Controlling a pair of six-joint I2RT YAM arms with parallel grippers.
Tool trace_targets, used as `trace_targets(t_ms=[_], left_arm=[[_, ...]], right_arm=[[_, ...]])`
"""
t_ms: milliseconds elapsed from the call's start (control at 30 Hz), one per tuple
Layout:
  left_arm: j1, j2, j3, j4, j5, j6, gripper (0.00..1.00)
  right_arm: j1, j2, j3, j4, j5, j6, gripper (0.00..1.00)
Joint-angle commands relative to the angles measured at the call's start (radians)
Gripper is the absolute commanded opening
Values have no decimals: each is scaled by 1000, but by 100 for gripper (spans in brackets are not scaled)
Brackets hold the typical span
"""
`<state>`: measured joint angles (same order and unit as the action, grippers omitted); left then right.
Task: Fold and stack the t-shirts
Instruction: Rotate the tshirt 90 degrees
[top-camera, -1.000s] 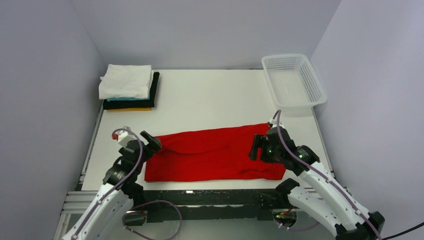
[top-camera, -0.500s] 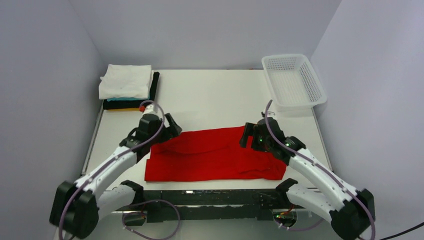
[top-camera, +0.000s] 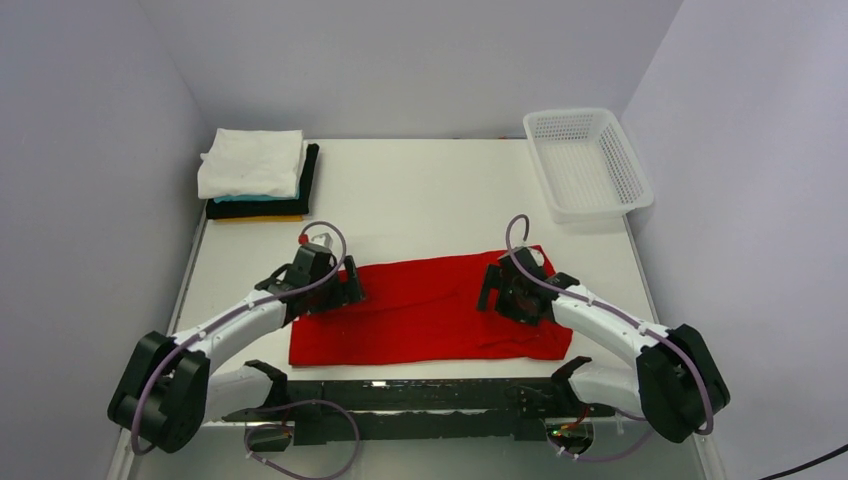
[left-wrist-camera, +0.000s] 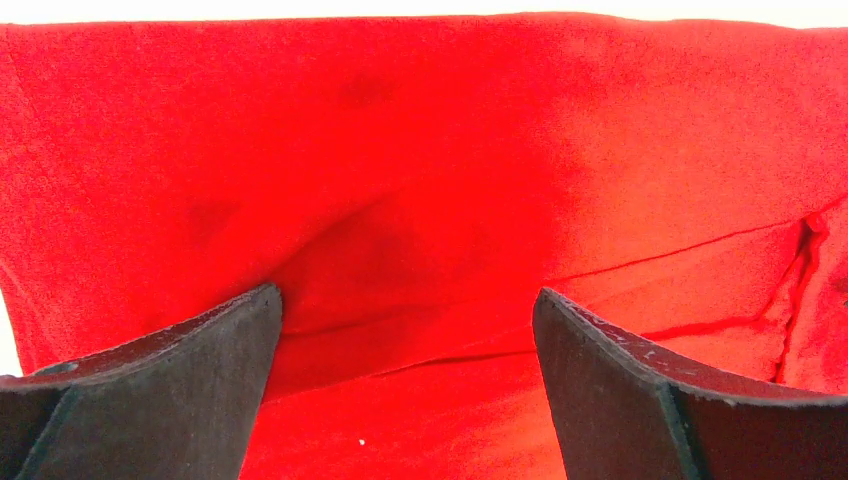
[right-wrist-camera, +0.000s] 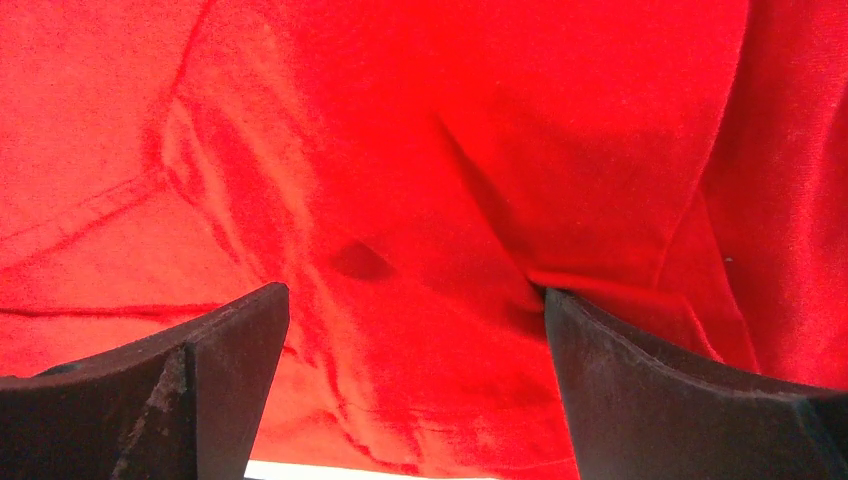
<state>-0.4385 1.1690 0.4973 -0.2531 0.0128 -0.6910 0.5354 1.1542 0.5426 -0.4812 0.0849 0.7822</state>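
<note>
Red shirt (top-camera: 430, 312) lies flat in the lower middle of the top view, folded into a long band; its long axis runs left to right across the frame, the right end a little higher than the left; which end holds the collar I cannot tell. Left gripper (top-camera: 343, 290) sits low over the band's upper left corner; right gripper (top-camera: 497, 290) sits low over its upper right part; the two are well apart. In the left wrist view the left gripper (left-wrist-camera: 405, 310) stands wide, red cloth filling the gap between its fingers (left-wrist-camera: 190, 380), nothing clamped; a seam shows at the right of that frame. In the right wrist view the right gripper (right-wrist-camera: 415, 305) is likewise spread wide over creased red cloth, holding nothing. Stack (top-camera: 255, 175) of folded shirts, white on top, sits at the upper left of the table (top-camera: 420, 185); basket (top-camera: 588, 165) sits at the upper right.
</note>
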Motion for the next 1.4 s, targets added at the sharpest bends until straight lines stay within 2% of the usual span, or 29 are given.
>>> trace_targets(t_ms=[0,200,267,367,500,633,800,1000,1100,1200,1367], left_arm=[[-1,-43,-77,-105,1,-14,100],[-3,-63,-61,-98,0,-24,99],[-3,-70,-36,-81,-1,-23,99],[-5,-55,-13,19,51,-20,99],[-7,37,11,154,104,-34,99],[-12,148,81,223,164,-37,99],[-47,229,144,228,205,-50,99],[-148,216,175,69,203,-45,100],[-216,190,161,12,262,-5,99],[-303,185,157,-9,367,62,99],[-385,217,173,22,436,133,100]], right_arm=[[-12,46,-45,111,-49,62,100],[-105,208,45,216,-1,12,100],[-155,270,88,274,-28,2,100],[-216,378,176,359,-109,-5,100],[-241,528,290,466,-101,-21,100],[-261,772,569,399,-205,-68,100],[-263,1038,912,322,-242,-64,100],[-258,1257,1280,171,-321,-101,99],[-255,1373,1455,90,-348,-116,99],[-249,1436,1520,103,-398,-89,99],[-238,1456,1610,64,-374,-155,100]])
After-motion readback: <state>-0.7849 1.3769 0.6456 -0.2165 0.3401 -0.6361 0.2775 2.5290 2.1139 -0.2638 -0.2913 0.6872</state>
